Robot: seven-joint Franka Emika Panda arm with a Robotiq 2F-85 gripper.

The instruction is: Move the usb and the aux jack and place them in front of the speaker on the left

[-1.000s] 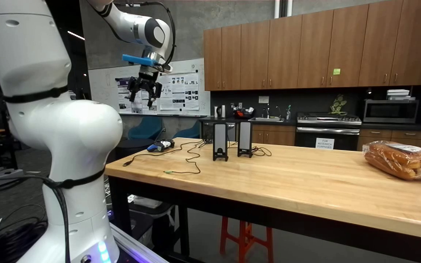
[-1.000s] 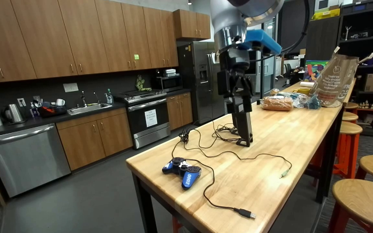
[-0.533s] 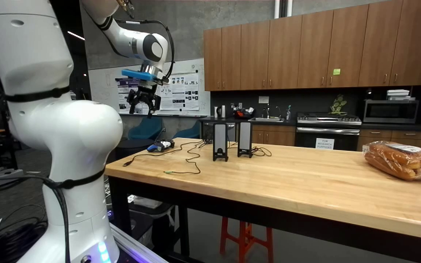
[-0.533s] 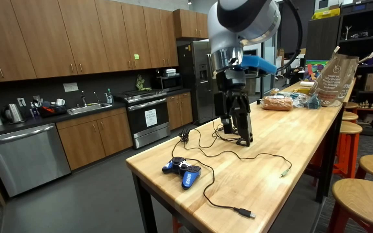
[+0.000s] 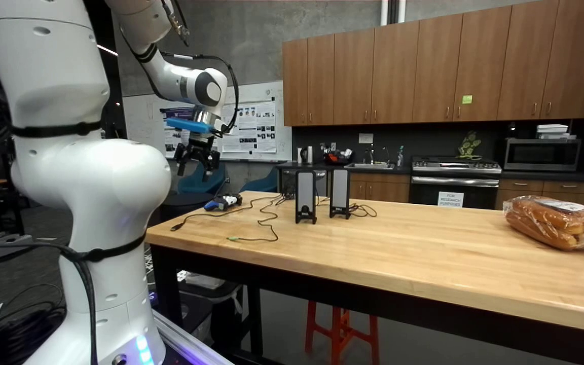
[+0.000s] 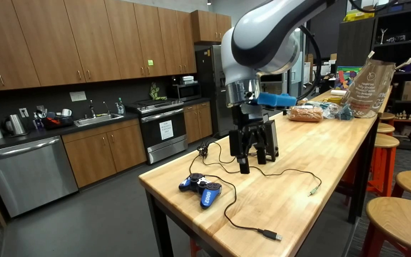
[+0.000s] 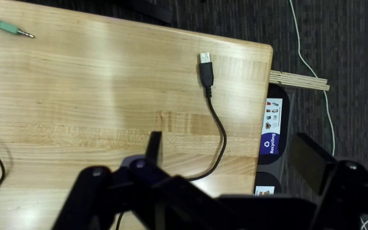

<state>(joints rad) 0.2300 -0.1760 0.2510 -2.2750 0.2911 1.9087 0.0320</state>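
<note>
The black USB plug point(image 5: 176, 227) lies near the table's corner; it also shows in an exterior view point(image 6: 270, 235) and the wrist view point(image 7: 206, 73). The green aux jack point(image 5: 233, 239) lies nearer the long edge, and shows in the wrist view point(image 7: 8, 26) at upper left. Two tall black speakers stand upright side by side, the left one point(image 5: 305, 196) and the right one point(image 5: 339, 192). In an exterior view a speaker point(image 6: 272, 141) is partly hidden behind my gripper point(image 6: 253, 166). My gripper point(image 7: 230, 142) is open and empty, above the table end, over the USB cord.
A blue game controller point(image 6: 202, 188) lies by the cords. A tangle of cord point(image 6: 203, 150) lies behind it. Bagged bread point(image 5: 558, 221) sits further along the wooden table point(image 5: 424, 243). A paper bag point(image 6: 368, 87) stands at the far end.
My gripper has moved down toward the table, and in an exterior view slightly left, away from the speakers. The plugs, cords and speakers have not moved.
</note>
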